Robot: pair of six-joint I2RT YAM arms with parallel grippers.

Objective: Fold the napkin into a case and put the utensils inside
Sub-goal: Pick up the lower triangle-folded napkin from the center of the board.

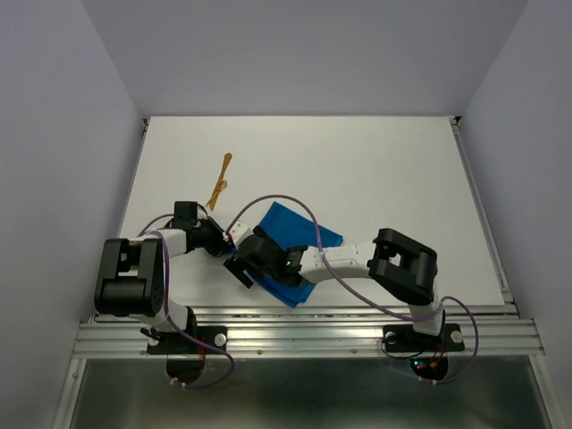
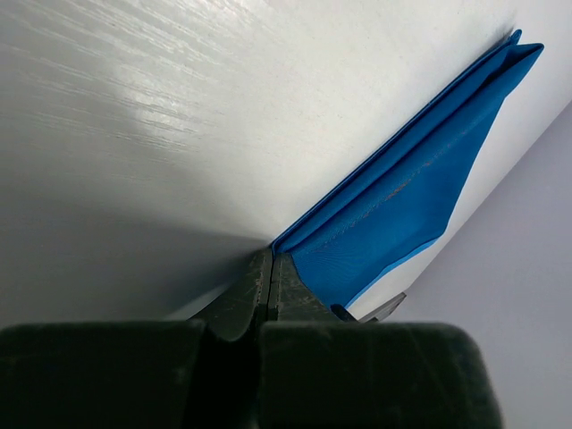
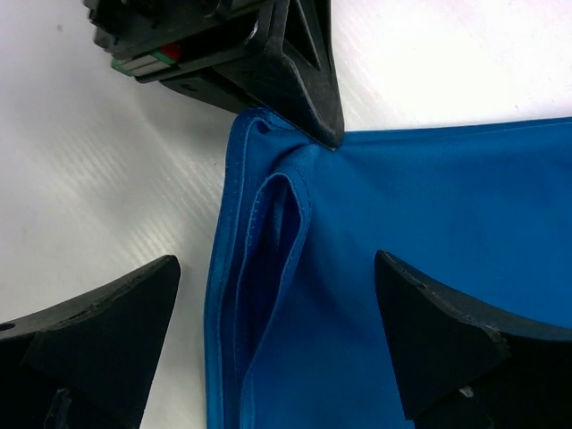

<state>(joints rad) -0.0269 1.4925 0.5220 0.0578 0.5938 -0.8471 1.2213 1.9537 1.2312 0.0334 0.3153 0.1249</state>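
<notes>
Here the left gripper point(image 2: 271, 266) is clamped shut on one corner of the folded blue napkin point(image 2: 420, 179), pinning it at the table point(image 1: 384, 170). From that pinch the cloth runs straight away from the left fingers, its long axis pointing ahead of them toward a far corner.

The right gripper point(image 3: 275, 268) hangs just above the same end of the napkin with its jaws spread wide and nothing between them but cloth below. One finger point(image 3: 98, 349) is off the edge over bare table; the other sits over the blue. The layered fold edge, with a loose pocket-like lip, runs lengthwise between the two fingers, so a straight drop would straddle that edge.

From above, the right forearm hides much of the napkin, so its outline is hard to judge; it looks like a broad, roughly four-sided piece, not yet a finished case.

The golden utensils point(image 1: 220, 183) lie farther out on the table, well apart from the napkin and nearer the left arm.
</notes>
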